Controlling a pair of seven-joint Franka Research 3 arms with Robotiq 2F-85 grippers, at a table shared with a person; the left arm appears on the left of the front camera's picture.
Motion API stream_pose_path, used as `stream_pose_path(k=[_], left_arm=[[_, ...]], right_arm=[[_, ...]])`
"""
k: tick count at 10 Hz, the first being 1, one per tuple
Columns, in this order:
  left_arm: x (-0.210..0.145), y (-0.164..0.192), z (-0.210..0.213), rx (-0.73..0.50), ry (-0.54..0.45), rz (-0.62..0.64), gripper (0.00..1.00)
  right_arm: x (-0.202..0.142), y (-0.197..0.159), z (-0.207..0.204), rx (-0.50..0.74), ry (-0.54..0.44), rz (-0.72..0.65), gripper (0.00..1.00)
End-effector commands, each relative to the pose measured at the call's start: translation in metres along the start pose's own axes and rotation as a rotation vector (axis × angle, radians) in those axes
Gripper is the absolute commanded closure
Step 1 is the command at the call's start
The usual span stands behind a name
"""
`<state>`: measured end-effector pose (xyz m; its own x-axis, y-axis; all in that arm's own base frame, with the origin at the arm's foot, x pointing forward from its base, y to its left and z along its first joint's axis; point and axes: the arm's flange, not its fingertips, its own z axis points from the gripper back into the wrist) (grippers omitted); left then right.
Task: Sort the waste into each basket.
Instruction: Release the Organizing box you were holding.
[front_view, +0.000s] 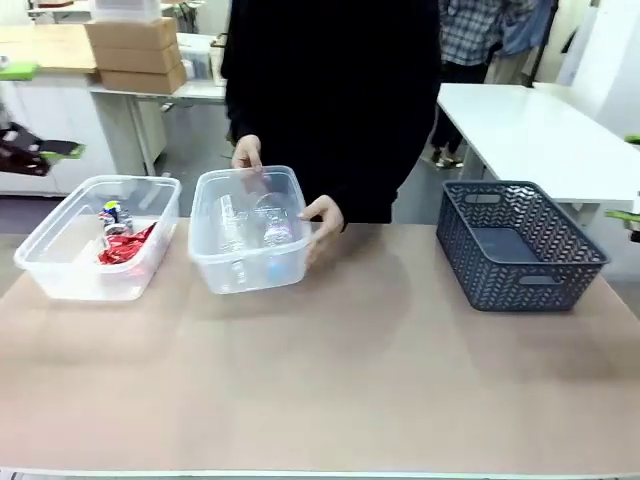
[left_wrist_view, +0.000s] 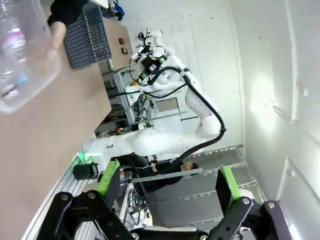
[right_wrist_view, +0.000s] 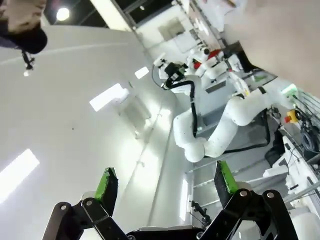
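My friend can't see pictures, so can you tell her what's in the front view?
A person's two hands hold a clear tub with plastic bottles inside, above a tan table. To its left sits another clear tub holding red wrappers and a small can. A dark blue lattice basket sits on the right.

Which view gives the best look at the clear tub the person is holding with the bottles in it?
The front view: the tub with the bottles is held whole above the table, a hand on either side, bottles visible through its wall. The left wrist view catches just a blurred corner of it at the picture's edge. In the right wrist view I cannot make it out.
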<state>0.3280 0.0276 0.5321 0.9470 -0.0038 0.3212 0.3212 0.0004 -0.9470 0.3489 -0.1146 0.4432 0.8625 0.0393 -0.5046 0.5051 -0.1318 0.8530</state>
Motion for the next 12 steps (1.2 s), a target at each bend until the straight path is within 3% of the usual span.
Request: stream_pose_path(k=[1,12], left_arm=[[-0.0052,-0.0325,-0.0152,0.013,0.031,-0.08,0.0],[-0.0052,-0.0325,-0.0152,0.013,0.031,-0.08,0.0]], right_arm=[[-0.0165,0.017,-0.0165,-0.17,0.012,0.043,0.0],[-0.0165,0.017,-0.0165,-0.17,0.012,0.043,0.0]])
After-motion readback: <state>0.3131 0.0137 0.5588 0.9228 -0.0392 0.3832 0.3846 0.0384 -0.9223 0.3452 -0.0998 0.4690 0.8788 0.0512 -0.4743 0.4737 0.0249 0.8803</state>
